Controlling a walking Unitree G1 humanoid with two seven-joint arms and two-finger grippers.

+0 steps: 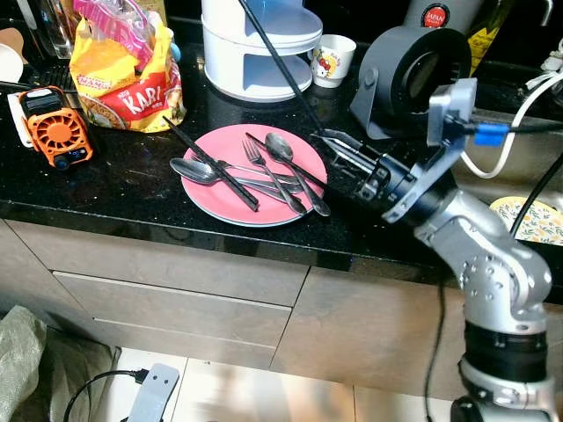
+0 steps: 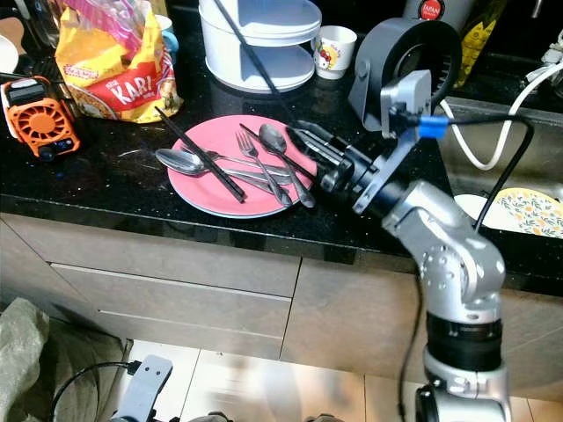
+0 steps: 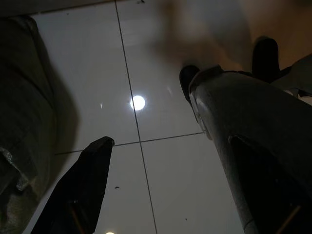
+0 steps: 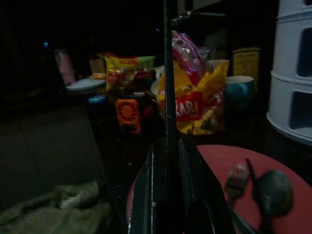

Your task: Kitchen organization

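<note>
The right gripper (image 1: 332, 141), at the right edge of the round pink plate (image 1: 220, 204) on the black stone counter (image 1: 132, 176), has its jaws clamped on one long black chopstick (image 1: 274, 66) that slants up and away. The step looks like lifting cutlery off the plate; two other chopsticks (image 1: 211, 164), a fork (image 1: 264, 167) and spoons remain. Next, carry it clear of the plate, probably. The left arm hangs idle.

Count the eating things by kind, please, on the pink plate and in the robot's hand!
Spoons: 2, one at the plate's left and one at its right.
Forks: 1.
Chopsticks: 3, two lying on the plate and one held in the right hand.
Total: at least 7, with a partly hidden piece of cutlery
</note>
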